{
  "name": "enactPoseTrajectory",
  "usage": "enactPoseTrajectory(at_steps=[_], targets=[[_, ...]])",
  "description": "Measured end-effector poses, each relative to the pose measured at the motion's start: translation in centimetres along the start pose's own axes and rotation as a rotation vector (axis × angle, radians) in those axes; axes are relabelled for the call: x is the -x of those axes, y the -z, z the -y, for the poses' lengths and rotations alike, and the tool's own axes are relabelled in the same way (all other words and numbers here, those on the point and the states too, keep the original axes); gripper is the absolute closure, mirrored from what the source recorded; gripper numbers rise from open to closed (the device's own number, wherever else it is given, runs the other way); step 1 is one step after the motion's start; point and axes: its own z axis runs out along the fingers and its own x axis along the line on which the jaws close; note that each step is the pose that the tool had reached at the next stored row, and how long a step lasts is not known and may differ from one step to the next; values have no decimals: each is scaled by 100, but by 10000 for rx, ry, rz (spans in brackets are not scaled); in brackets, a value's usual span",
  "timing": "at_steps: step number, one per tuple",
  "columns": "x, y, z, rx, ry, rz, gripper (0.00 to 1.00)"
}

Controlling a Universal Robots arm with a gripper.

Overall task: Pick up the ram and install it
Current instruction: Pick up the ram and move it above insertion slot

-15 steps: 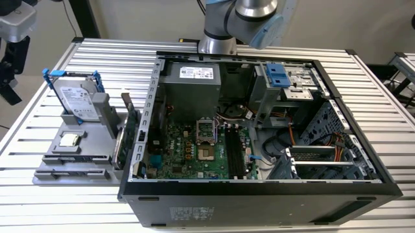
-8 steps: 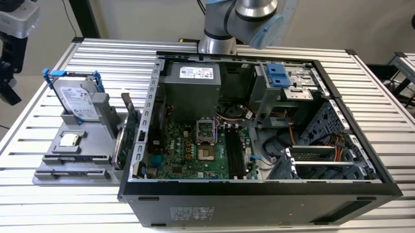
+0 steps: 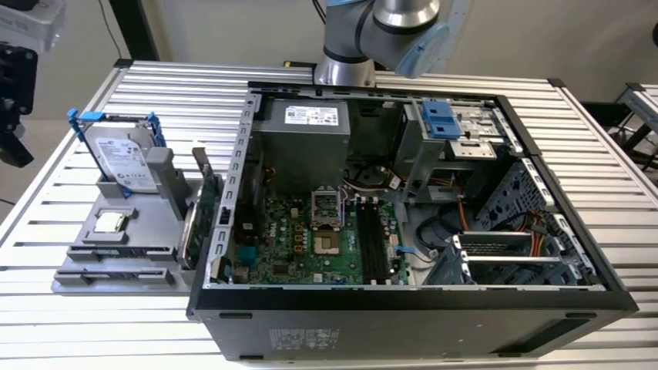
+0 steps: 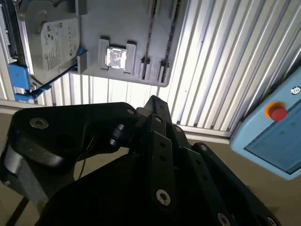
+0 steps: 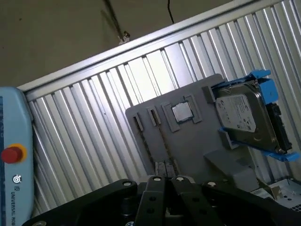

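**Operator:** Claw status?
**Arm:** My black claw (image 5: 168, 179) is closed and empty, facing the grey parts tray (image 3: 144, 235).
**Operator:** Ram location?
**Arm:** The long, thin green ram stick (image 3: 115, 251) stands edge-up in the tray's near slot, on the exterior view's left of the open black computer case (image 3: 411, 308). Presumably this allows top access.

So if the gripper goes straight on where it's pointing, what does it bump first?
Probably the grey holder tray, about where the ram sits in its slots. The gripper points that way, but depth is unclear.
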Motion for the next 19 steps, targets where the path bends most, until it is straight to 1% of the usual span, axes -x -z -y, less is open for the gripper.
enactPoseTrajectory(at_steps=[2,5,7,9,10,11,19], targets=[[1,0,-2,-40,350,1,100],[1,0,-2,-124,869,9,100],[1,-1,-2,-203,1202,24,100],[1,-1,-2,-299,1503,47,100],[1,0,-1,-332,1656,52,100],[1,0,-1,-347,1823,54,100],[1,-1,-3,-323,2820,33,100]])
